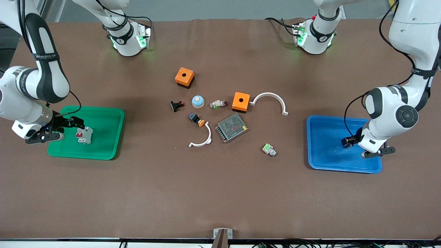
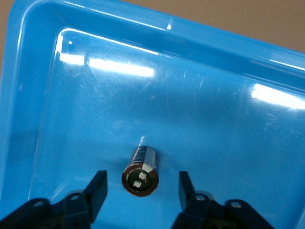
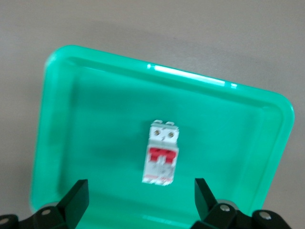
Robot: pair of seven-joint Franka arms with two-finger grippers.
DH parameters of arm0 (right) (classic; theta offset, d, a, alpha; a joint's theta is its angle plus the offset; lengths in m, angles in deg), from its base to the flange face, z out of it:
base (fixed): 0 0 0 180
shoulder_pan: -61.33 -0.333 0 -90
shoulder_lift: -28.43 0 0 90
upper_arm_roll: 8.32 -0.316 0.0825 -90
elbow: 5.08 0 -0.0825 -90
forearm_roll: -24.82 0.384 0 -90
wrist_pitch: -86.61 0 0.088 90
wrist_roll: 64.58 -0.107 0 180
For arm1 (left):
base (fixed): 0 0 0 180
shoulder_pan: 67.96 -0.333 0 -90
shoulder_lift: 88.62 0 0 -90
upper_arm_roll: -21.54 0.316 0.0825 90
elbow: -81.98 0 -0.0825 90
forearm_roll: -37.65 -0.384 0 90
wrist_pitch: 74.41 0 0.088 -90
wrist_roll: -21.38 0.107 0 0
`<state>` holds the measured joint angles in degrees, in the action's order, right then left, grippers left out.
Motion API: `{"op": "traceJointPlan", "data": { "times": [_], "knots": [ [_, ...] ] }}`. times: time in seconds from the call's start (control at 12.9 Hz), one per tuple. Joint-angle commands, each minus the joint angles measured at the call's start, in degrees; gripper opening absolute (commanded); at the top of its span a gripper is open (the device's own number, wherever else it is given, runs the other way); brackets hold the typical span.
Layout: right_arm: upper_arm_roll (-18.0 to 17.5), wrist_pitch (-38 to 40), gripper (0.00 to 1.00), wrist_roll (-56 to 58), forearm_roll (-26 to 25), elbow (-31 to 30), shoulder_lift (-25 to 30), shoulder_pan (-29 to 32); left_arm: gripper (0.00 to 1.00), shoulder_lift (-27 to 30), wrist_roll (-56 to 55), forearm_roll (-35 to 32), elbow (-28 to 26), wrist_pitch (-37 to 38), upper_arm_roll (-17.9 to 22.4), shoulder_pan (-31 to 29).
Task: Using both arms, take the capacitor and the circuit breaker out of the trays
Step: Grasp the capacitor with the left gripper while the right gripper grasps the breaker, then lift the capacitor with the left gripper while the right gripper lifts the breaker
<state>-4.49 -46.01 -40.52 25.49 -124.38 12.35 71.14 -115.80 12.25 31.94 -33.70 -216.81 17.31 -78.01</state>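
Trays: green tray (image 1: 103,151) at the right arm's end, blue tray (image 1: 327,162) at the left arm's | Circuit breaker (image 1: 84,135) lies in green, right gripper (image 3: 141,202) spread wide over it | Capacitor (image 2: 141,172) in blue, left gripper (image 2: 143,191) fingers straddling it, seemingly not touching | Progress: nothing lifted, both removals remain

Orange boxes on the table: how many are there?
2. One orange box lies toward the robots' bases; the other orange box sits nearer the camera, beside the white curved piece. None looks hidden.
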Motion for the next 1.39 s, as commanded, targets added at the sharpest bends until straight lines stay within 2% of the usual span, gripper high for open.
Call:
{"op": "traceJointPlan", "data": {
  "times": [0.0, 0.15, 0.31, 0.46, 0.7, 0.85, 1.01, 1.16, 1.32],
  "knots": [
    [-0.75, -4.3, 0.98, 2.21, -0.84, 0.13, -4.47, 1.88, 0.48, -0.5, -0.28, -1.41, 0.2, -0.69, -0.08, -0.24],
    [-0.75, -6.51, 0.98, 2.21, -0.84, 0.21, -6.94, 1.88, 0.4, -0.59, -0.28, -1.41, 0.28, -0.69, -0.08, -0.24],
    [-0.75, -5.99, 0.97, 2.13, -0.84, 0.13, -7.3, 1.88, 0.17, -0.68, -0.45, -1.33, 0.37, -0.69, -0.08, -0.24],
    [-0.75, -4.85, 0.96, 1.95, -0.76, 0.04, -7.39, 1.79, 0.01, -0.85, -0.45, -1.32, 0.46, -0.69, -0.17, -0.24],
    [-0.75, -2.3, 0.91, 2.04, -0.67, 0.21, -7.3, 1.79, 0.0, 1.5, -0.63, -1.33, 0.29, -0.17, -0.52, -0.06],
    [-0.75, -2.29, 0.79, 2.13, -0.58, 0.48, -7.3, 1.79, 0.0, 5.45, -0.71, -1.32, 0.2, 2.54, -1.22, 0.37],
    [-0.75, -2.3, 0.76, 2.13, -0.58, 1.53, -7.39, 1.88, 0.0, 9.24, -2.37, -0.89, 0.11, 7.9, -5.33, 0.29],
    [-0.75, -2.91, 0.76, 2.21, -0.67, 2.15, -7.83, 1.96, 0.0, 12.14, -7.98, -0.71, -2.95, 9.07, -9.38, 0.2],
    [-0.75, -3.09, 0.64, 2.21, -0.67, 2.67, -8.44, 2.05, 0.0, 13.56, -14.31, -0.71, -4.54, 8.89, -13.77, 0.29]
  ]
}}
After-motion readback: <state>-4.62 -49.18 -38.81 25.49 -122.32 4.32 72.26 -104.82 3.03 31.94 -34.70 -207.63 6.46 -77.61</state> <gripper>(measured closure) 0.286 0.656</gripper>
